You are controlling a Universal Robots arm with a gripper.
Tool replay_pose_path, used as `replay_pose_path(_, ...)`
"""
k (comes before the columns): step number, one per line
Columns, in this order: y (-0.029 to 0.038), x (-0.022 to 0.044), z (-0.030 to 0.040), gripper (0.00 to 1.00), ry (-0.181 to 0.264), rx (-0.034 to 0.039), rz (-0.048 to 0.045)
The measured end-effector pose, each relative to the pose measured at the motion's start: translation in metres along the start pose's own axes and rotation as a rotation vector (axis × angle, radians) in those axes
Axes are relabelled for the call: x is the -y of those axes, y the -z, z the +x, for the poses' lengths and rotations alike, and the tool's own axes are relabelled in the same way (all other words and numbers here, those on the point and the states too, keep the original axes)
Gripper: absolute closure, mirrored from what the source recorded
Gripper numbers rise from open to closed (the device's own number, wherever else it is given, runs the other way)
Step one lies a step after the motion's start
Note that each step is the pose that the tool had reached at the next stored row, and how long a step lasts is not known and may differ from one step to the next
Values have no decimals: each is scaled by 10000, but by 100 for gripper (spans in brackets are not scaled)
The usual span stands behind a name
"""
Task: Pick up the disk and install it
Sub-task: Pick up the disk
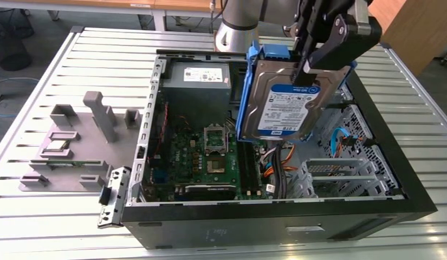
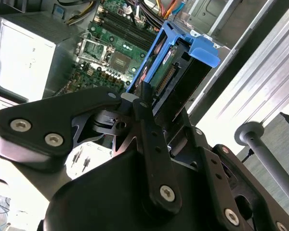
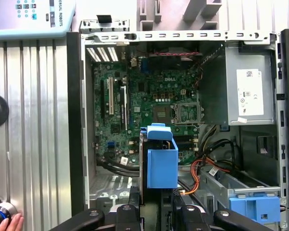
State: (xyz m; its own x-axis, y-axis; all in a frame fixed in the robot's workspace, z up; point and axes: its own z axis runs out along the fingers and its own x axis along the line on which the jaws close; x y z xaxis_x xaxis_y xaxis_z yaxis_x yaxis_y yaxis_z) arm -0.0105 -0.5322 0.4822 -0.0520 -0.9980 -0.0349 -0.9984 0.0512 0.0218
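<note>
One disk [image 1: 292, 105] is present in the exterior view, held on edge and slightly tilted in the air above the open computer case [image 1: 281, 216], toward the exterior view's right, label side facing the camera. One gripper [image 1: 310, 62] has its fingers pinching the disk at its upper end. Inside the case I count one motherboard [image 1: 208, 157], one power supply [image 1: 198, 81] at the far end and one drive cage [image 1: 339, 173] at the near right, below the disk and not touching it. One grey fixture [image 1: 71, 141] stands on the slatted table [image 1: 57, 216], well apart on the exterior view's left. In the second wrist view one finger [image 2: 143, 94] presses on the disk [image 2: 173, 72], whose blue carrier frames its edge, with the motherboard [image 2: 111, 53] beyond. In the first wrist view the disk [image 3: 161, 161] is seen end-on over the board, and one other blue bracket [image 3: 253, 207] sits fixed on the cage, apart from it. One hand [image 3: 9, 224] shows at the table's edge, beside the case. I judge the step in hand to be carrying the disk over the case. Doing it well calls for a firm, unslipping pinch, the carrier kept square to the cage, and clearance from the orange cables [image 1: 281, 162].
</note>
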Motion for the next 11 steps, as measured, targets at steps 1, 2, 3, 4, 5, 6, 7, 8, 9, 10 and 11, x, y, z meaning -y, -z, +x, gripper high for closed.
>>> replay_pose_path(1, 0, 1, 17, 65, 0, 1, 0)
replay_pose_path(2, 1, 2, 33, 65, 0, 0, 0)
replay_pose_path(3, 2, 3, 48, 65, 0, 0, 0)
replay_pose_path(4, 2, 3, 64, 65, 0, -1, 0)
replay_pose_path(5, 2, 4, 80, 65, 0, 0, 0)
replay_pose_path(6, 3, 5, 96, 65, 0, 0, 0)
replay_pose_path(7, 3, 6, 112, 65, 0, 1, 0)
replay_pose_path(8, 3, 7, 129, 65, 0, 0, 0)
replay_pose_path(9, 4, 8, 145, 65, 0, 0, 0)
replay_pose_path(10, 4, 8, 161, 65, 0, 0, 0)
replay_pose_path(11, 5, 9, 176, 65, 0, -1, 0)
